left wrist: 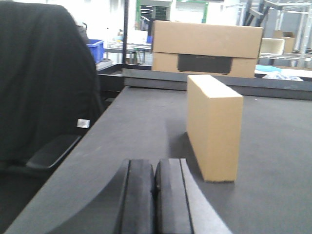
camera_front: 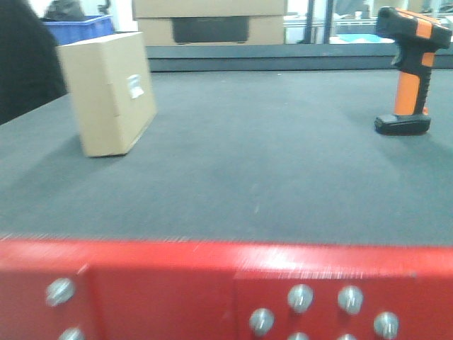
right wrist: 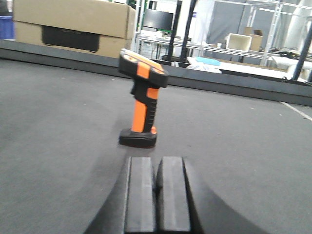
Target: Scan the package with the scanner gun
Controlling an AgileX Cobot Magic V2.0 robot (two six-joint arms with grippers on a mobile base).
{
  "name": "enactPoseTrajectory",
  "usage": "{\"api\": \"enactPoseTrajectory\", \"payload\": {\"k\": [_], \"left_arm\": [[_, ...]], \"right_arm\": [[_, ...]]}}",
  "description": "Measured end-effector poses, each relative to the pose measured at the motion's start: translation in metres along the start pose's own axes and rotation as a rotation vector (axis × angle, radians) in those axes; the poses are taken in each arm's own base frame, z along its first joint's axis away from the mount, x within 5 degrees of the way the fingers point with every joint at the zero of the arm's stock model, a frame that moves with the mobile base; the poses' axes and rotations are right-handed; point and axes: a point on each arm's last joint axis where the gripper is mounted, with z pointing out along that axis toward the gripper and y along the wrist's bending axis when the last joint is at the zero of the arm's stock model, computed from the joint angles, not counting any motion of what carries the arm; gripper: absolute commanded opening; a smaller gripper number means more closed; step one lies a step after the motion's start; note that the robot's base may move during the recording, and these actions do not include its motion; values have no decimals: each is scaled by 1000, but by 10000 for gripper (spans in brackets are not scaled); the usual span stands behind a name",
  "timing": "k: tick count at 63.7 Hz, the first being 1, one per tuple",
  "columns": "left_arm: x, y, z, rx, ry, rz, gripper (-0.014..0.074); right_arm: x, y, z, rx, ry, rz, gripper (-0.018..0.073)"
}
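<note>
A tan cardboard package with a small white label stands upright at the left of the dark table; it also shows in the left wrist view. An orange and black scanner gun stands on its base at the far right; it also shows in the right wrist view. My left gripper is shut and empty, low over the table, short of the package. My right gripper is shut and empty, a little short of the scanner's base. Neither gripper shows in the front view.
A large cardboard box sits beyond the table's raised back edge. A dark cloth-covered shape stands past the left edge, with a blue bin behind it. A red bolted panel fills the near foreground.
</note>
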Motion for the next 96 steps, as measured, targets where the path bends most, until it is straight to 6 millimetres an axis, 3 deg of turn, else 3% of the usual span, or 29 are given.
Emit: {"api": "enactPoseTrajectory", "payload": {"k": [96], "left_arm": [[-1,0,0,1,-9,5,-111]], "right_arm": [[0,0,0,0,0,0,-167]]}}
